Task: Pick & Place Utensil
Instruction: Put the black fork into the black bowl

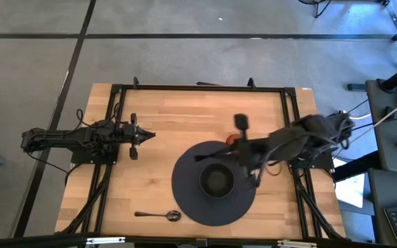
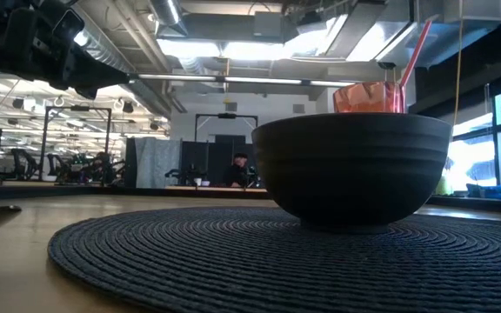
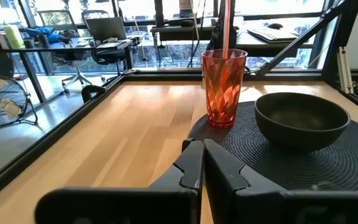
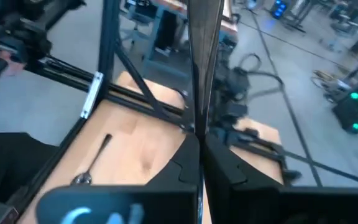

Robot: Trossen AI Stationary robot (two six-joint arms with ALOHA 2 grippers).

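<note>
1. The spoon (image 1: 158, 215) is seen lying untouched on the wooden table (image 1: 185, 117), at about 8 o'clock from the bowl (image 1: 216, 180), just off the dark round placemat (image 1: 185, 193); the pick of another utensil is judged done.
2. The right gripper (image 1: 248, 167) is held over the mat beside the bowl, its fingers (image 4: 194, 162) closed on a long, thin utensil.
3. The left gripper (image 1: 138, 136) is parked at 10 o'clock, fingers pressed together and empty.
4. Next, the held utensil must be brought down and released.
</note>
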